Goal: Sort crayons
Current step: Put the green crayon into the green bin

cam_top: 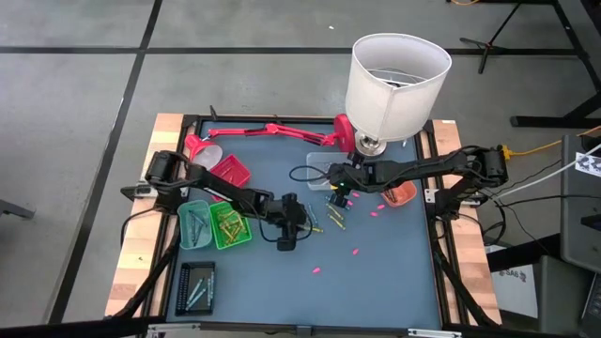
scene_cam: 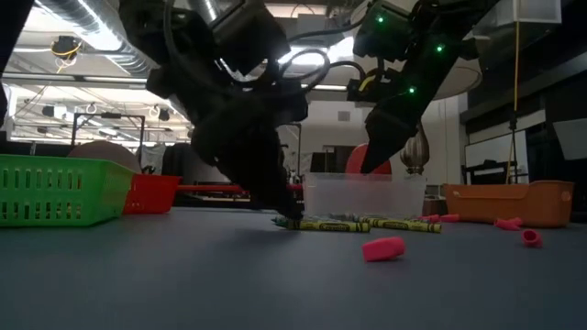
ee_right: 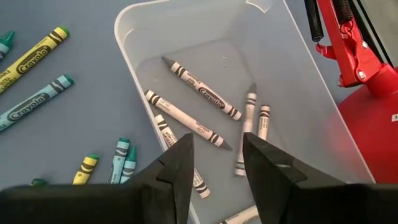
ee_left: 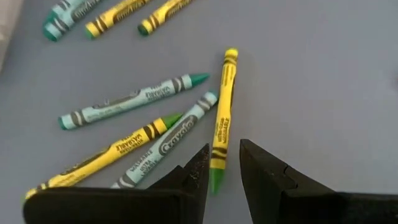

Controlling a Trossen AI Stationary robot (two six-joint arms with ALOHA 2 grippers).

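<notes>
Right end effector [ee_right: 214, 165] spread, empty, over clear bin [ee_right: 298, 93]; grey crayons [ee_right: 202, 93] below, one partly hidden behind fingers.

Left end effector [ee_left: 224, 171] straddles yellow-green crayon [ee_left: 222, 118], fingers parted; contact unclear.

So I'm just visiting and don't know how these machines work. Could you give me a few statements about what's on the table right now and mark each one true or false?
1. The clear tray holds grey crayons. True.
2. The right gripper is clamped on a crayon. False: its fingers are open and empty, above the clear tray.
3. The left gripper is low over a yellow-green crayon lying on the table. True.
4. The green tray is empty. False: it holds crayons.
5. The lamp has a black shade. False: the shade is white.
</notes>
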